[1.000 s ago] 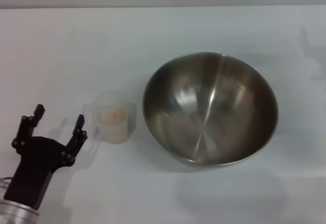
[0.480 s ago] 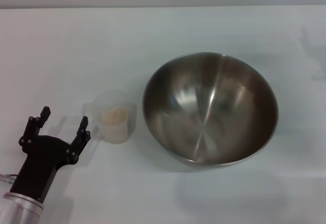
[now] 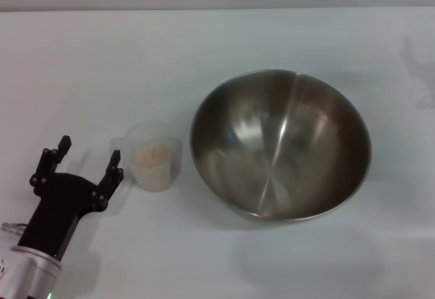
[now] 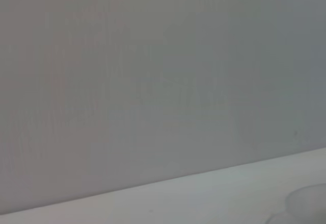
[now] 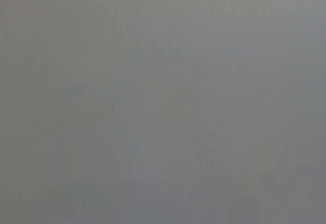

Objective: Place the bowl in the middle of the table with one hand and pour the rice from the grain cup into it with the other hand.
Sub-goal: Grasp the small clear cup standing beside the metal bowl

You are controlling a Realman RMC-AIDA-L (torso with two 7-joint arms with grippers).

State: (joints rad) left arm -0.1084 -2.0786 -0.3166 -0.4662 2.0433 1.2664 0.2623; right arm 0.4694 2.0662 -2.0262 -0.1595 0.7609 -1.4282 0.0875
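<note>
Gleaming at the table's (image 3: 224,41) centre, the bowl (image 3: 281,143) shows us smooth, deep stainless steel — round, and far wider than the clear plastic grain cup (image 3: 155,155) standing just to its left, which has beige rice (image 3: 152,153) heaped inside. We see the left gripper (image 3: 88,159) beside the cup's handle, its black fingers spread wide, holding nothing. The tabletop is matte white; a grey wall lies beyond.

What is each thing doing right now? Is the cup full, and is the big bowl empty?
bowl: upright on the table, empty.
grain cup: upright beside the bowl, apart from it, partly filled.
rice: all in the cup, unpoured.
left gripper: fingers open, beside the cup's handle, holding nothing.
right gripper: not in view.
table: holds the bowl and cup.
</note>
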